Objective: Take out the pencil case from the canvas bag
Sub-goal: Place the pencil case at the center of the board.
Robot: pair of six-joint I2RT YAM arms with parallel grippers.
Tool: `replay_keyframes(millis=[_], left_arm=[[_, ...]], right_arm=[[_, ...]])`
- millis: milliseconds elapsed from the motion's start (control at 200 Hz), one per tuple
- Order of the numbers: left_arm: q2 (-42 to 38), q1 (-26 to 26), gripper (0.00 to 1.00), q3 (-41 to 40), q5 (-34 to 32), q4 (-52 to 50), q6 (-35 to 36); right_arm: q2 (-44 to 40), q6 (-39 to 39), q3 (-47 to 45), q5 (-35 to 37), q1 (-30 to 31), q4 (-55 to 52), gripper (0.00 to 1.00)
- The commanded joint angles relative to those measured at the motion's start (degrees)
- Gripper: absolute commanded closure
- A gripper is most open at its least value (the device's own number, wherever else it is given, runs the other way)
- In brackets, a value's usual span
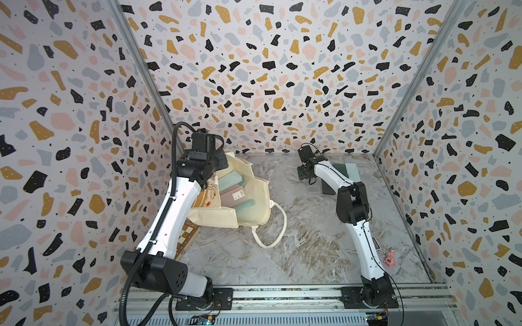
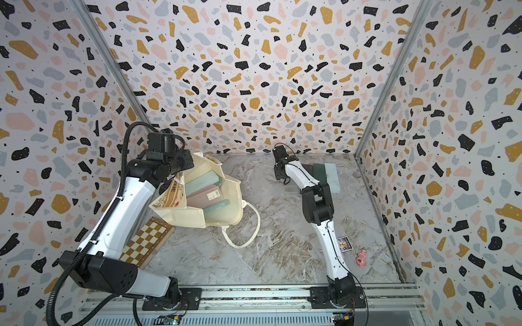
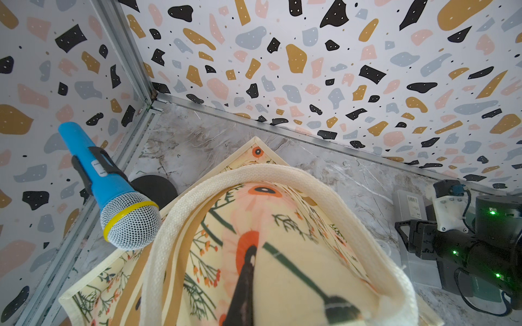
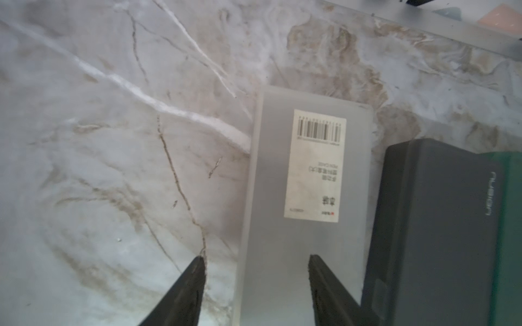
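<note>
Left of frame, the left end effector pinches the canvas bag, band lettered "NE"; a pink case and two mint cases lie inside. Farther right, the right end effector spreads wide over a frosted pencil case, already out on the desk, labelled "PEN CASE", beside a grey case marked "nusign".

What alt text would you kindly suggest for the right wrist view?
The right gripper, jaws open, is above a frosted grey pencil case with a barcode label, lying on the marble table. A dark grey case lies alongside it.
</note>
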Motion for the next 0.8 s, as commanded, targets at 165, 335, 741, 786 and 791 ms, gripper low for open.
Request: replay_keyframes(millis=[165, 335, 741, 786, 791], left_arm=[[-2.0, 0.9, 1.0, 0.2, 0.1, 5.8, -0.4], [-1.9, 1.0, 1.0, 0.2, 0.5, 5.8, -0.3], [-1.5, 1.0, 1.0, 0.2, 1.3, 5.9, -0.4], [-1.6, 1.0, 1.0, 0.2, 1.3, 6.0, -0.4], [-1.5, 1.0, 1.0, 0.2, 1.3, 5.9, -0.4]], right_arm=[[0.3, 0.2, 1.0, 5.9, 0.3, -3.2, 0.48], [0.1, -0.8, 0.8, 7.0, 0.1, -3.1, 0.5], [-2.0, -1.2, -1.6, 7.0, -2.0, -2.2, 0.53], [-2.1, -1.2, -1.7, 7.0, -2.2, -2.3, 0.53], [-2.1, -1.3, -1.7, 7.0, -2.2, -2.3, 0.53]])
